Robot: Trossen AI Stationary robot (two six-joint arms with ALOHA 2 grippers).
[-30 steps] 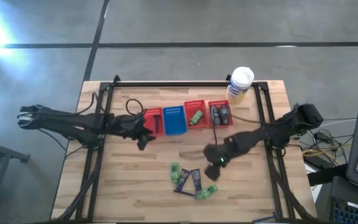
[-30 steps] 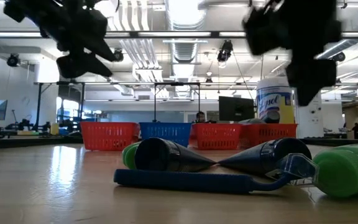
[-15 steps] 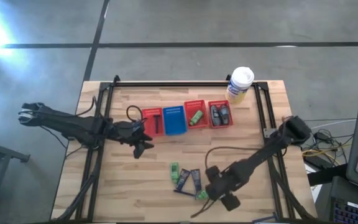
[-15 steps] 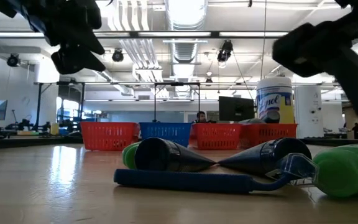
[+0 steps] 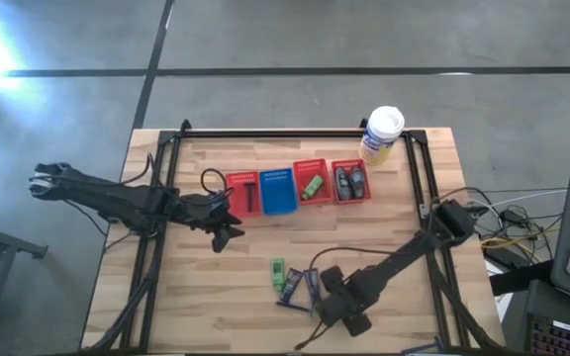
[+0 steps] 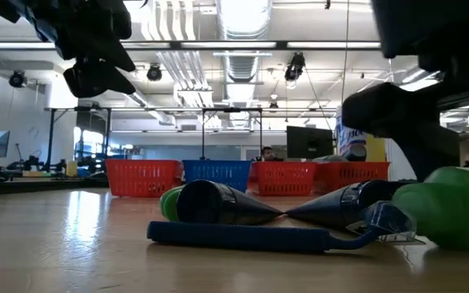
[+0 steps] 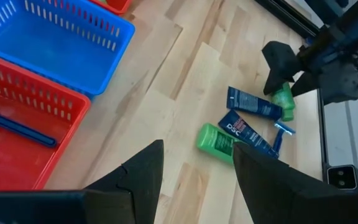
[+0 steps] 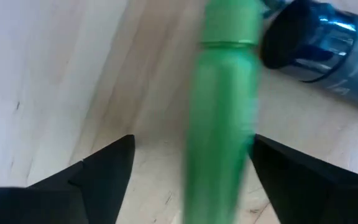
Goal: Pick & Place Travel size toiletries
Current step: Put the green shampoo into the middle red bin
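Observation:
Near the table's near edge lie a green bottle (image 5: 277, 269), two dark flat tubes (image 5: 301, 285) and a blue razor (image 6: 251, 236). A second green bottle (image 8: 222, 106) lies on its side on the wood at the cluster's right end. My right gripper (image 8: 194, 142) is low over it and open, a finger on either side; I cannot tell whether one touches it. In the high view this gripper (image 5: 327, 302) hides that bottle. My left gripper (image 5: 228, 235) hangs open above the table, just in front of the leftmost red basket (image 5: 242, 193), which holds a thin dark stick (image 7: 17, 127).
Four small baskets stand in a row at mid-table: red, blue (image 5: 278, 190), red with a green bottle (image 5: 313, 184), red with grey bottles (image 5: 349, 182). A white-lidded yellow canister (image 5: 382, 133) stands at the far right. Bare wood lies left of the cluster.
My right gripper has swung from just in front of the red baskets toward the table's near edge and come down over the green bottle at the cluster's right end. My left gripper has drawn back a little from the red basket toward the near edge.

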